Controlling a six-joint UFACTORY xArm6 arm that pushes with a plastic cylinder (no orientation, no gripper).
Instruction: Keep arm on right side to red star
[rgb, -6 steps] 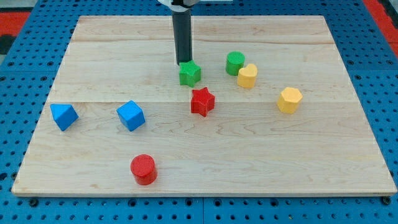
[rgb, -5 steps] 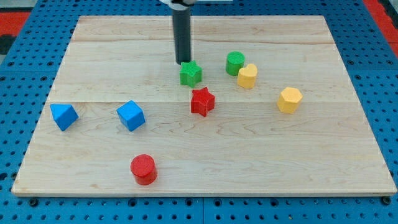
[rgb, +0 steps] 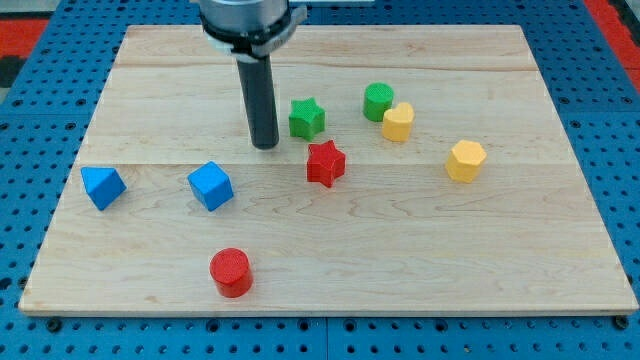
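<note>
The red star (rgb: 325, 163) lies near the middle of the wooden board (rgb: 500, 260). My tip (rgb: 265, 146) stands on the board to the view's left of the red star and slightly above it, about a block's width away. The green star (rgb: 307, 118) sits just above the red star, to the right of my rod. My tip touches no block.
A green cylinder (rgb: 378, 102) and a yellow heart-shaped block sit together at the upper right. A yellow hexagonal block (rgb: 466, 160) lies further right. Two blue blocks (rgb: 210, 185) (rgb: 103, 187) lie at the left. A red cylinder (rgb: 231, 272) lies near the bottom.
My rod has moved from just above the green star down and to the view's left, now left of the red star. No block has visibly moved.
</note>
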